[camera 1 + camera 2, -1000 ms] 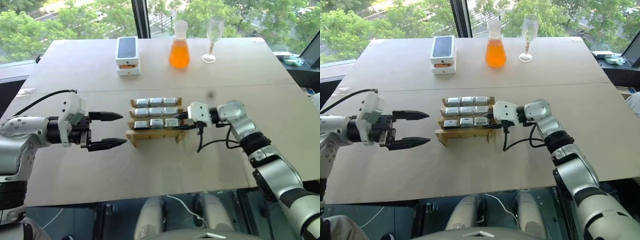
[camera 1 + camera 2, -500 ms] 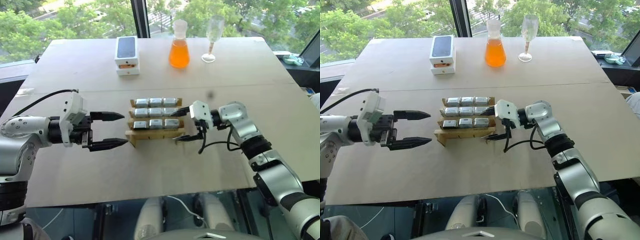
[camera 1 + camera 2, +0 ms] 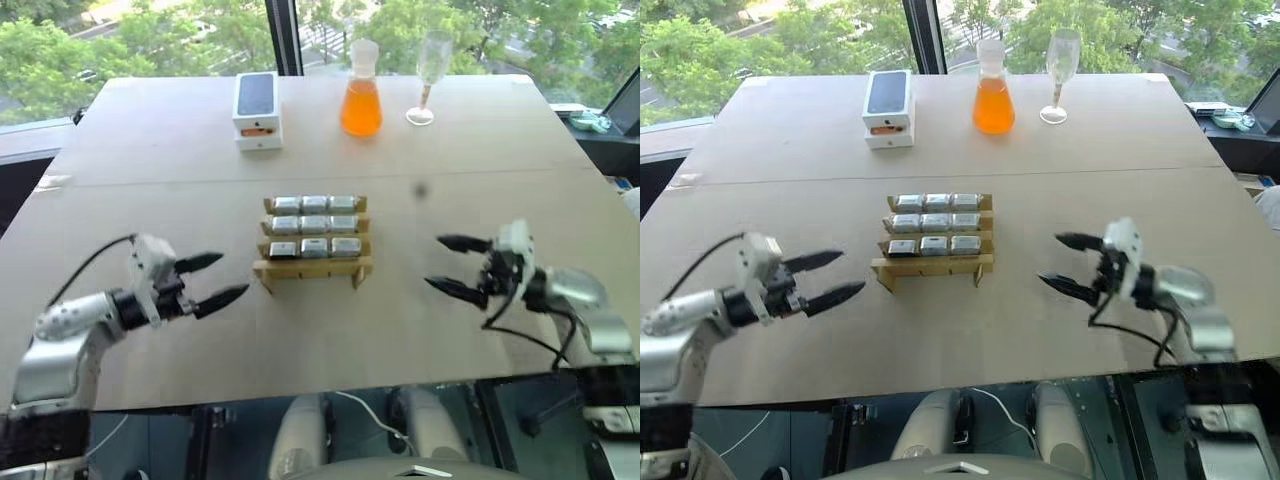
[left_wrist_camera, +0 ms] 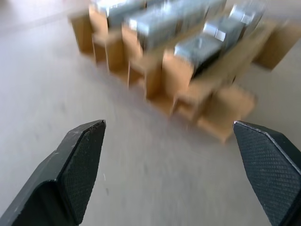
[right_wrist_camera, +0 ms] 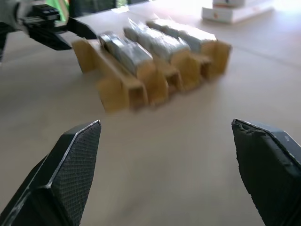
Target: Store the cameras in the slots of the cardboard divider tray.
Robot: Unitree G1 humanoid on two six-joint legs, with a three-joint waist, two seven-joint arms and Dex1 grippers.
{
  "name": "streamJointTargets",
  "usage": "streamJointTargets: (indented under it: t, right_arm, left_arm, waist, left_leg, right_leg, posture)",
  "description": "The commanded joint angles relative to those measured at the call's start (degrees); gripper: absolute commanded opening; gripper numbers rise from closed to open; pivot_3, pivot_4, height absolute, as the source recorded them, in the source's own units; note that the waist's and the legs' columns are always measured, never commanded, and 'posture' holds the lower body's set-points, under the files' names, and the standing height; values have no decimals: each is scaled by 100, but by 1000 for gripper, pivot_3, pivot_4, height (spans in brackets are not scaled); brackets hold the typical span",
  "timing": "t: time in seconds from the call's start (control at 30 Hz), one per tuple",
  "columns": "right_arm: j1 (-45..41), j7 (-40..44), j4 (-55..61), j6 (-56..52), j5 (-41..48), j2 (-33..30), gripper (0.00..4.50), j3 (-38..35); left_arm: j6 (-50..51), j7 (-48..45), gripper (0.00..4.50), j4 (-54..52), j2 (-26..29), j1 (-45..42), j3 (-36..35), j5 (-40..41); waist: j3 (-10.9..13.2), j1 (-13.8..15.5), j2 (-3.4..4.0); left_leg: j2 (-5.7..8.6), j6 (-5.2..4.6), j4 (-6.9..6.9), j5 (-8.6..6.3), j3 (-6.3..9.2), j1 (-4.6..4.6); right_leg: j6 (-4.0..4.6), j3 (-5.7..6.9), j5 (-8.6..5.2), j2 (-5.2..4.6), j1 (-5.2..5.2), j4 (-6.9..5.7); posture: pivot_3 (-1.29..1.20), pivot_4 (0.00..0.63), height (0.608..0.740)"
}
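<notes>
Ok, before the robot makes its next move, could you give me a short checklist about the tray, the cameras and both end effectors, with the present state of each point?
1. All nine slots of the cardboard divider tray hold cameras: ok, three rows of three are filled.
2. Tray stands upright on the table: ok.
3. Left end effector is open and holds nothing: ok.
4. Right end effector is open and holds nothing: ok.
5. Both end effectors are apart from the tray, one on each side: ok.
6. No loose camera lies on the table: ok; the white phone box, the flask of orange liquid and the glass stand at the far edge.
</notes>
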State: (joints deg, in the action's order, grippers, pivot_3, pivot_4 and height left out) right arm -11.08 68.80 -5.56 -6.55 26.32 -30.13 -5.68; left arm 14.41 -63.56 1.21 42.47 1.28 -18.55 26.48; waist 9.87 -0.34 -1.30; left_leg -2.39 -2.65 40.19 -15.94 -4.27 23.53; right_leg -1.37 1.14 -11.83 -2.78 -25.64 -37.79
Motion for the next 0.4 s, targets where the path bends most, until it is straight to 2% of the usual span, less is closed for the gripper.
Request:
streamJointTargets:
  t: [0.03, 0.2, 0.4]
  right_arm:
    - [197, -72, -158, 458, 76, -49, 4413, -401]
    - [352, -31, -589, 847, -14, -125, 4413, -538]
    - [287, -91, -960, 1102, -45, -154, 4413, -610]
  left_arm:
    - [-328, -17, 4500, -105, -280, -29, -84, 229]
    - [-640, 164, 4500, 140, -509, -68, -99, 102]
    - [-1181, -29, 4500, 202, -294, 175, -88, -117]
  waist:
    - [-1, -3, -1]
    - [0, -11, 0]
    - [-1, -33, 0]
  left_leg:
    - [-1, 0, 1, 1, 0, -5]
    - [-17, 0, 0, 1, -4, -79]
    - [-24, 0, -1, 1, -17, -80]
  right_leg:
    - [0, -1, -1, 1, 1, -5]
    - [-10, -4, -14, 8, 61, -10]
    - [9, -16, -2, 9, 59, -7]
  posture:
    - [0, 150, 740]
    - [0, 150, 740]
    - [0, 150, 740]
